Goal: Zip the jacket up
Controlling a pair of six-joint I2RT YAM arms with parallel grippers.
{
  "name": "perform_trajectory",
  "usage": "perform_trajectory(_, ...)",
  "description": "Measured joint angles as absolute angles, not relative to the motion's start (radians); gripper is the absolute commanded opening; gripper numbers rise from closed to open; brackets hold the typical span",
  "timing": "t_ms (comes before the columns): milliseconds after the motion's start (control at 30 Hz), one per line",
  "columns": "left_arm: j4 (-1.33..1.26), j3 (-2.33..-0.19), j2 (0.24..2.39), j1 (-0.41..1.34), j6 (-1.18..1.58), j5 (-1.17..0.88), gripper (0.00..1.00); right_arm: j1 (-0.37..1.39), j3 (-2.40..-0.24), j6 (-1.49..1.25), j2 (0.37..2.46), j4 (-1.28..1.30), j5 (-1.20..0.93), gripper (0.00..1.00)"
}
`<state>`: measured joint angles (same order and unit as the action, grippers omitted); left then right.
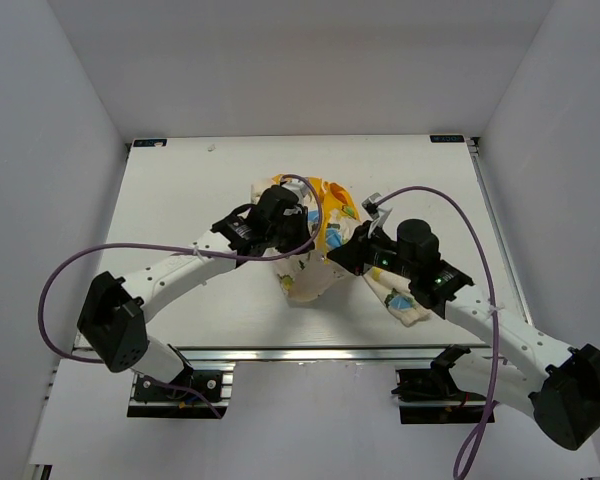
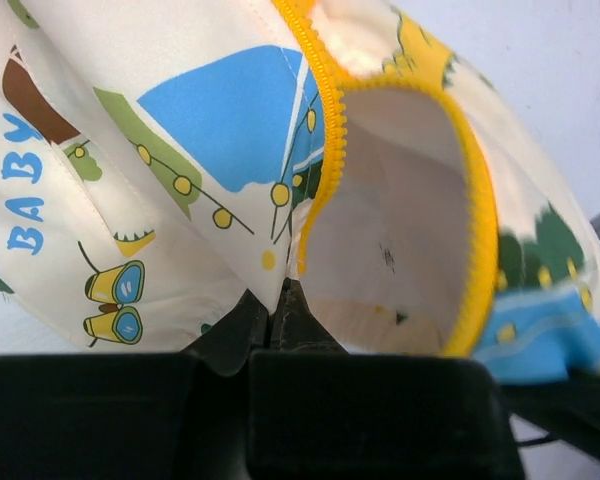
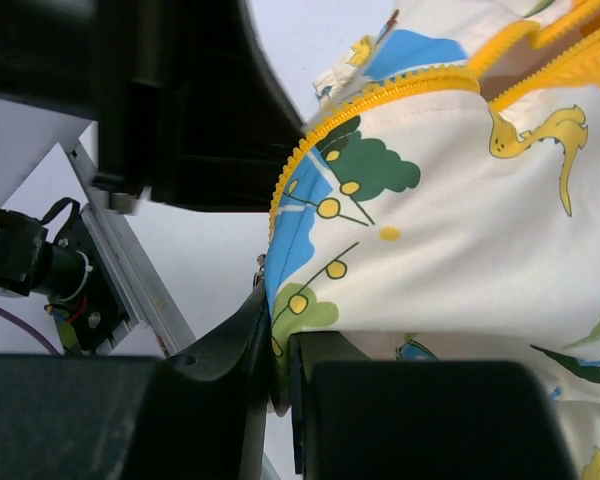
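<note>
Top external view: the jacket is seen bunched on the table, lying between the two claws and touching both. The left claw is shown by its wrist camera pinched fully together, with the lower edge of a cream printed panel caught between its tips. Directly above those tips a yellow zipper strip is seen running upward, and to its right the jacket's plain lining is exposed. The right claw is closed to a narrow gap on a fold of printed fabric, which is spread up and to the right of the tips. A curved line of yellow zipper teeth is seen above that claw, apart from it.
</note>
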<state>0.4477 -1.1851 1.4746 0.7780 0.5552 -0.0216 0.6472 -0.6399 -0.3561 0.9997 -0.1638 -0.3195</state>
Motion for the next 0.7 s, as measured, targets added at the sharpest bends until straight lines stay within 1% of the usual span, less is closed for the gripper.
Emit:
perform_trajectory(100,0.442,-1.229,1.536,0.778,0.553,-0.017,0.00,0.647,-0.640,-0.355,1.003,-0.175,-0.333,0.00)
perform_trajectory(200,0.417,-1.241,1.583,0.776,0.546,-0.063,0.00,0.647,-0.640,-0.356,1.026,-0.194,-0.339,0.00)
perform_trajectory(333,0.411,-1.242,1.604,0.775,0.532,-0.124,0.00,0.646,-0.641,-0.361,1.084,-0.199,-0.278,0.00)
perform_trajectory(567,0.453,-1.238,1.544,0.773,0.497,-0.198,0.00,0.639,-0.658,-0.369,1.184,-0.170,-0.128,0.00)
perform_trajectory(700,0.448,-1.224,1.473,0.773,0.494,-0.261,0.00,0.637,-0.662,-0.386,1.198,-0.194,-0.107,0.00)
